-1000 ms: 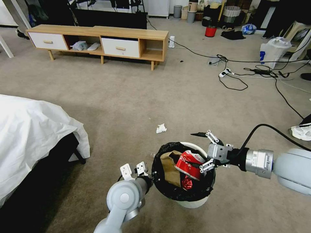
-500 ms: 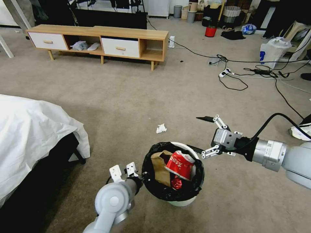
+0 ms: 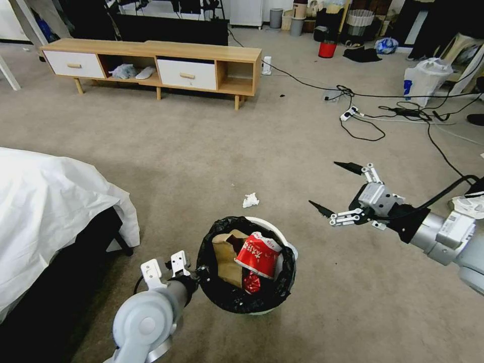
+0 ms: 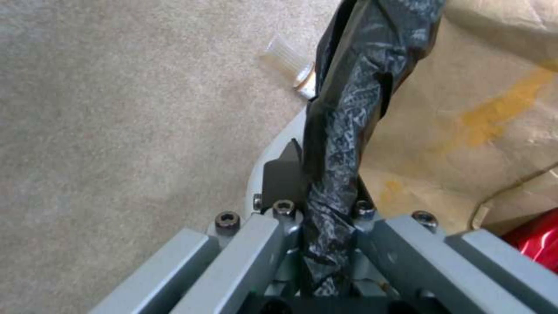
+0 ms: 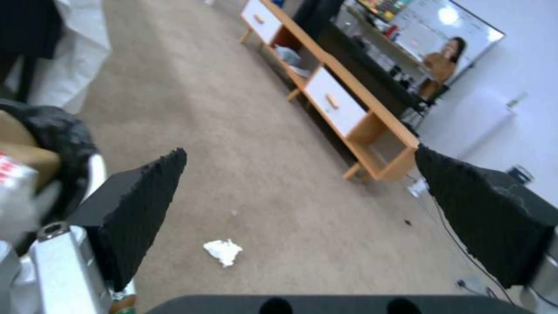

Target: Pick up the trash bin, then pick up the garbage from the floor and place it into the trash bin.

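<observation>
The trash bin, white with a black bag over its rim, hangs low over the floor. My left gripper is shut on its near-left rim, and the left wrist view shows the left gripper clamping the bag-covered rim. In the bin lie a brown paper bag, a red-and-white carton and a red can. My right gripper hangs open and empty to the right of the bin. A white tissue lies on the carpet beyond the bin, also seen past the right gripper as the tissue.
A bed with a white sheet stands close on the left. A low wooden cabinet runs along the back. Cables, a white plastic bag and a shoe lie on the right, a red bucket farther back.
My right gripper has pulled away from over the bin, up and to the right, leaving the carton inside. The left arm has carried the bin leftward.
</observation>
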Motion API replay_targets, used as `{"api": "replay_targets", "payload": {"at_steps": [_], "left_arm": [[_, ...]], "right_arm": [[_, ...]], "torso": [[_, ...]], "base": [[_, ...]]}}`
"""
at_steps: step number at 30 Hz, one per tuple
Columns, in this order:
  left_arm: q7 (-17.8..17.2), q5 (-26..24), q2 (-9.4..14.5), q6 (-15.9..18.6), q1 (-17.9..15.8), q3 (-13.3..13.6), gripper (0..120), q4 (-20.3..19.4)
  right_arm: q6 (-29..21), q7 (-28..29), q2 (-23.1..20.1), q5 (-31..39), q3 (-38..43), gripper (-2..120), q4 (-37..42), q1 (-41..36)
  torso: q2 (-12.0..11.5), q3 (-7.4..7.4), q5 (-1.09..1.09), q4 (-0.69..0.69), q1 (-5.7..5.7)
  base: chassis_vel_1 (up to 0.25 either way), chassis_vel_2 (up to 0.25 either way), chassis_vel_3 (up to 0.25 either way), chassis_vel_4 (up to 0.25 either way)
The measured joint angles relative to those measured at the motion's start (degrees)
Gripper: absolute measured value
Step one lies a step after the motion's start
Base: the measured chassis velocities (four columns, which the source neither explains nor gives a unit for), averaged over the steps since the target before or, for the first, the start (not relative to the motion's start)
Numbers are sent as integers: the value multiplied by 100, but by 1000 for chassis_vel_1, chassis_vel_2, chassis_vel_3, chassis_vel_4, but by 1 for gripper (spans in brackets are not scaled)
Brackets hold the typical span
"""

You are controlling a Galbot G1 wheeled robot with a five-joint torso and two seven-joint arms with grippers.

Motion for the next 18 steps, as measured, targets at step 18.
{"api": "replay_targets", "payload": {"at_steps": [18], "left_arm": [[362,866,-207,-1,595,-132,1,-372]], "right_arm": [[177,108,1733,-888,-470,100,-118,-8]], "torso": [[0,0,0,-1,0]], "base": [[0,0,0,0]]}}
